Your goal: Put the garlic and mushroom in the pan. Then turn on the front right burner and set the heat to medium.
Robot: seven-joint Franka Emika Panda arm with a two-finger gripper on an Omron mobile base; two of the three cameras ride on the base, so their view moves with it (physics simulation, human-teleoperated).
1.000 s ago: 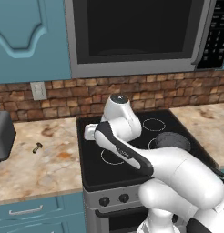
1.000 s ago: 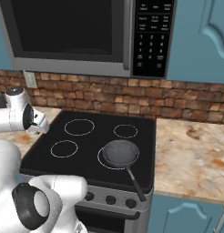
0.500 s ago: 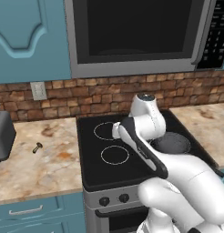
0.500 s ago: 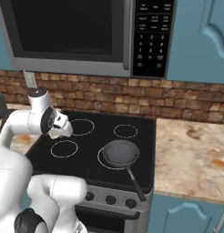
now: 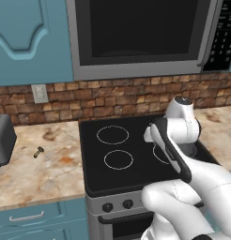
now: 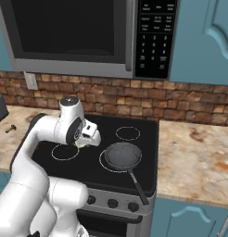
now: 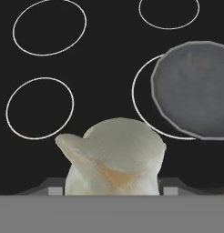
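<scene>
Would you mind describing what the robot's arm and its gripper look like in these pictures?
The arm is glossy white, built of rounded, bulbous segments with dark grey caps at the joints. One link carries a long black panel along its side, clear in the left base view. The gripper is a small, boxy white hand. No loose cables can be made out, but small printed markings can.

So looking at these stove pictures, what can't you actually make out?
- Gripper fingertips: in the hand view the garlic covers them, so the contact itself is hidden.
- Pan: in the left base view the robot's own arm hides it.
- Mushroom: too small on the counter to show any detail.
- Stove knobs: too small to read their settings.
- Front right burner: the pan covers much of its ring.
</scene>
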